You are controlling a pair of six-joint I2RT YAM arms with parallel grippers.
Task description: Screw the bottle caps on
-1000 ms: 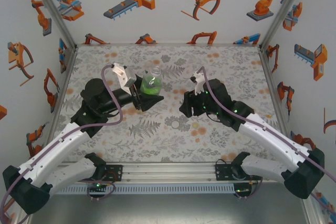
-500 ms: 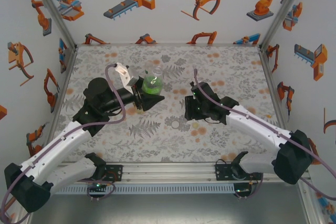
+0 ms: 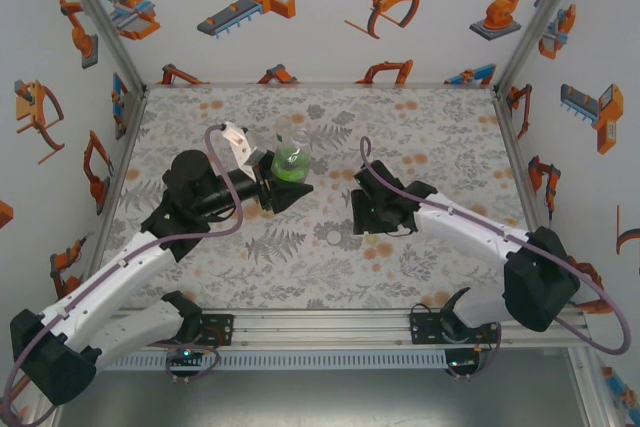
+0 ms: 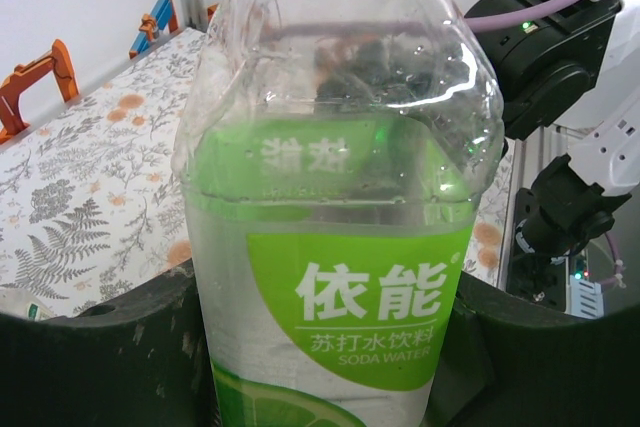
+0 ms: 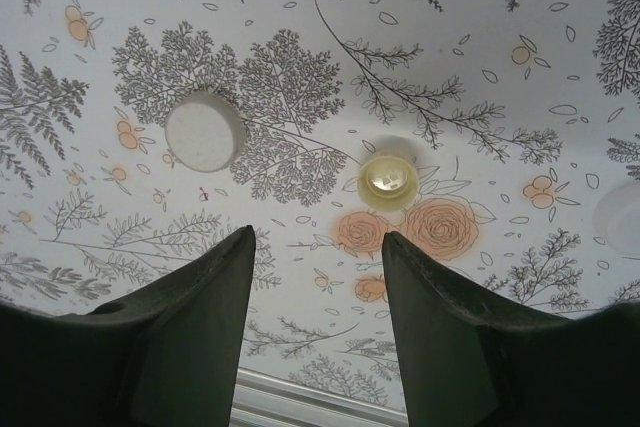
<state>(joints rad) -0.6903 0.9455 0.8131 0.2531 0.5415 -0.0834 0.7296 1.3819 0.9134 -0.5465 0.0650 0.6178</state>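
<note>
Clamping the green bottle (image 4: 330, 247) upright in the left gripper (image 3: 273, 187) — poising the right gripper (image 5: 318, 237), part-open and empty, over the table (image 5: 500, 47), with the yellowish cap (image 5: 388, 179) just ahead.

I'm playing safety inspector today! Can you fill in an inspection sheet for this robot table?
Surface: table with a flat, flowery cover.
Job's things: bottle with a green label, upright in the left gripper; white cap and yellowish cap lie loose on the table, apart.
Clutter: a clear container on the table.
Grippers: left gripper shut on the bottle; right gripper open and empty, above the caps.
Cables: purple left cable and right cable loop up over the wrists.
Surroundings: white walls with orange robot pictures, metal posts at the corners.
</note>
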